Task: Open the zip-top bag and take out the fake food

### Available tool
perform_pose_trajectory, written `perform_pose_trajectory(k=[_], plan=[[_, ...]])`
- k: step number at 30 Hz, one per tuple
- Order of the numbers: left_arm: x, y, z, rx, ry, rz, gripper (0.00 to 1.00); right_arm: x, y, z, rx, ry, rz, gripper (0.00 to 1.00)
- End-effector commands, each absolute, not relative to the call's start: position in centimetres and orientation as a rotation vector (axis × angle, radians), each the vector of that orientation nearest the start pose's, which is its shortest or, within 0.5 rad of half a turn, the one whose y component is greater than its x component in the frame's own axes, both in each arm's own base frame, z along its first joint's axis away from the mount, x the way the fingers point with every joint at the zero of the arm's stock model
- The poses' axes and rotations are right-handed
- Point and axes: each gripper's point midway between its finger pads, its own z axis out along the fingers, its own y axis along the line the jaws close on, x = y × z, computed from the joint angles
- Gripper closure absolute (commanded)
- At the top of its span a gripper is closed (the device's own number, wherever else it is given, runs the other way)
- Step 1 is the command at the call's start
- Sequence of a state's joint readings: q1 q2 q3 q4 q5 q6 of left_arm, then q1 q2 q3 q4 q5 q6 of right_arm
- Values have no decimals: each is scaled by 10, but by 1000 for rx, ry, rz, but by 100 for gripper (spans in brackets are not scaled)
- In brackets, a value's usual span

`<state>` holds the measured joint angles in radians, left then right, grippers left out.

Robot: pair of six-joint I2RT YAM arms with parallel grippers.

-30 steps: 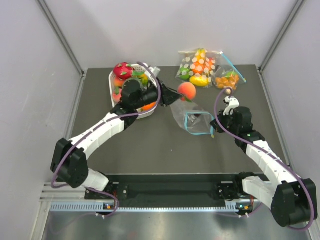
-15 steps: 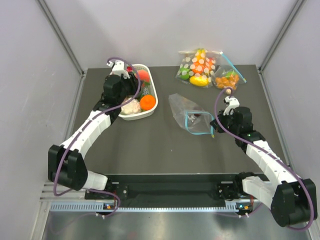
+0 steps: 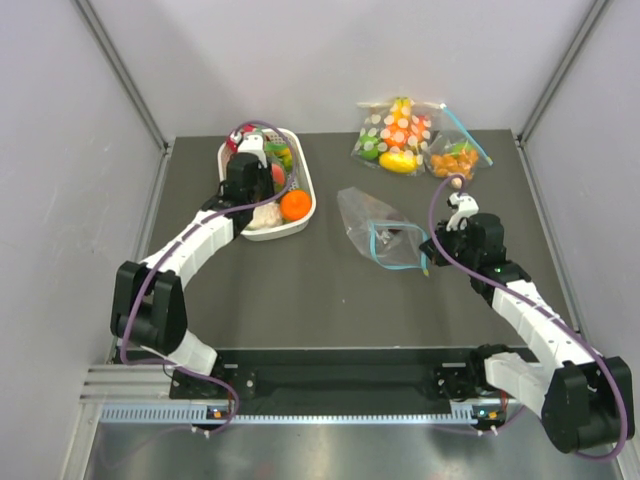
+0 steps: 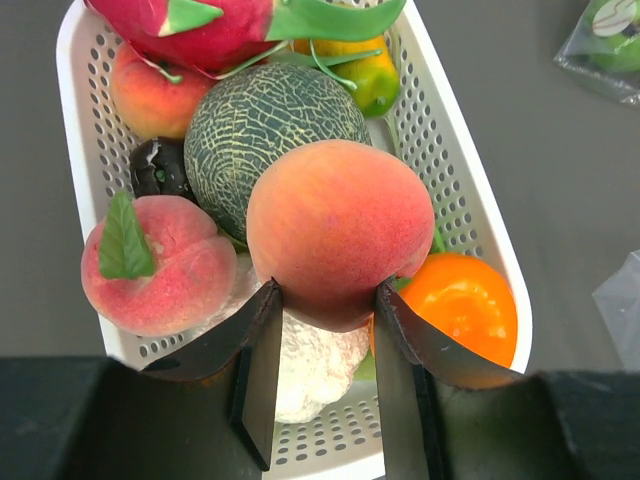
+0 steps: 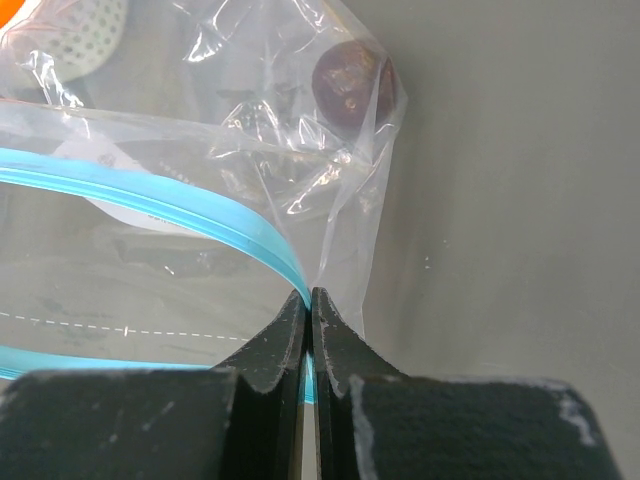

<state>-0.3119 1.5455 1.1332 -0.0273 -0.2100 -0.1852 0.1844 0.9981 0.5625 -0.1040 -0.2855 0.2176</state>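
The zip-top bag [image 3: 380, 232] lies mid-table, clear with a teal zip strip [image 5: 150, 205], its mouth open. My right gripper [image 3: 428, 252] is shut on the strip's corner, as the right wrist view [image 5: 308, 296] shows. A small dark round piece [image 5: 352, 82] and a white tag are still inside the bag. My left gripper [image 3: 258, 165] hangs over the white basket [image 3: 306, 195] and is shut on an orange-pink peach [image 4: 340, 225]. In the basket lie a dragon fruit [image 4: 190, 25] and two more peaches [image 4: 155, 265].
The basket [image 4: 470, 215] also holds a netted melon [image 4: 270, 120], an orange [image 4: 460, 305] and a cauliflower [image 4: 315, 365]. A polka-dot bag [image 3: 395, 135] and a small bag of orange pieces [image 3: 455, 160] lie at the back right. Walls enclose the table.
My left gripper carried the peach from beside the bag leftward to over the basket. The right gripper and the bag have stayed put.
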Motion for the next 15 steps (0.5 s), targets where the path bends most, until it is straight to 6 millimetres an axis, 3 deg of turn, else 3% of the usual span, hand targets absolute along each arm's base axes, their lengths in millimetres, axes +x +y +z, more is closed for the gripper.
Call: perform_pose_trajectory(k=[1,8,12,13,15], plan=[[454,-116,194,27,2003,-98,89,301,112,136,-145,2086,544,100],[448,-121,180,57,2052,-125,71,301,111,138,-144,2081,539,100],[447,-120,172,59,2081,-113,51,299,112,137,-144,2084,543,100],[448,-121,172,58,2080,-116,40,300,112,139,-151,2076,542,100],[447,-120,171,56,2082,-111,37,299,112,139,-149,2076,543,100]])
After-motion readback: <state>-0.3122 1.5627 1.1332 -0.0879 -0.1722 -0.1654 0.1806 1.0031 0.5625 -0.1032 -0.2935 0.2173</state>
